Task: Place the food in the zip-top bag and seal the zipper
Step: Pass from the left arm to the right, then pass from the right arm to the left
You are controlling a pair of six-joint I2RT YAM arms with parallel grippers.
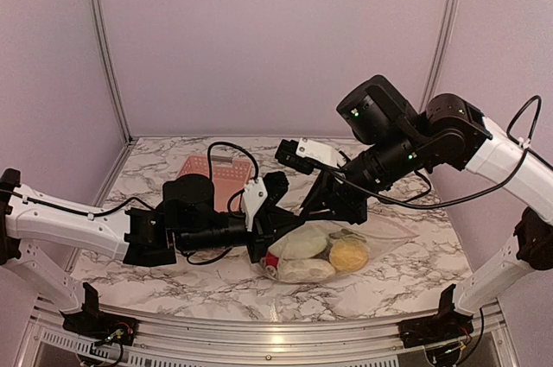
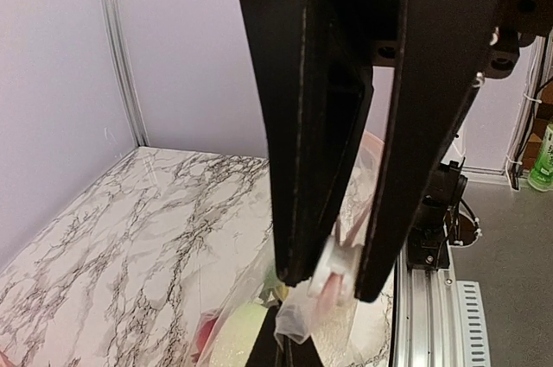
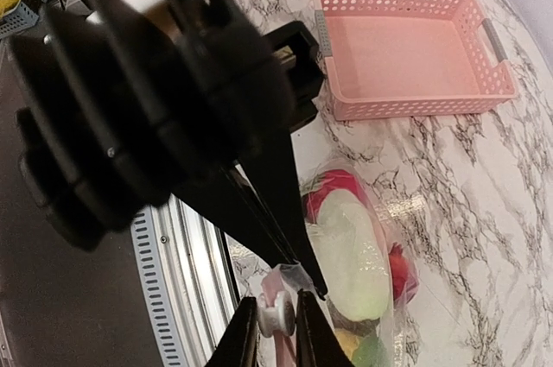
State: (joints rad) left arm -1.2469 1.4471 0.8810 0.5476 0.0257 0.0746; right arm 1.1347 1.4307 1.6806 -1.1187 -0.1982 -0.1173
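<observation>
**A:** How do the jaws stand?

**B:** The left gripper [image 2: 333,279] is pinched tight on the mouth edge of the large, clear, crinkly zip-top bag [image 1: 393,242], with a fold of film bunched between its tips. The right gripper [image 3: 276,305] has its fingers close on either side of a white bit of the narrow press-seal zipper [image 3: 276,324], just beside the left tips. I cannot tell whether its pads press it.

**A:** And the containers?

**B:** The toy food [image 1: 315,255] is inside the bag: white oblong pieces, a yellow-orange round one and red ones, crowded toward the held mouth. The bag lies on the marble-patterned table [image 1: 406,294], nearer its near edge and about mid-width. The pink plastic lattice basket [image 3: 415,43], toward the far edge, shows nothing in it.

**A:** What could go wrong?

**B:** I'd judge the thin film could slide out of the left pinch if the right arm pulls along the strip. The right fingers might catch one lip alone, leaving the seal open. The pieces crowding the mouth could also hold the lips apart.
</observation>
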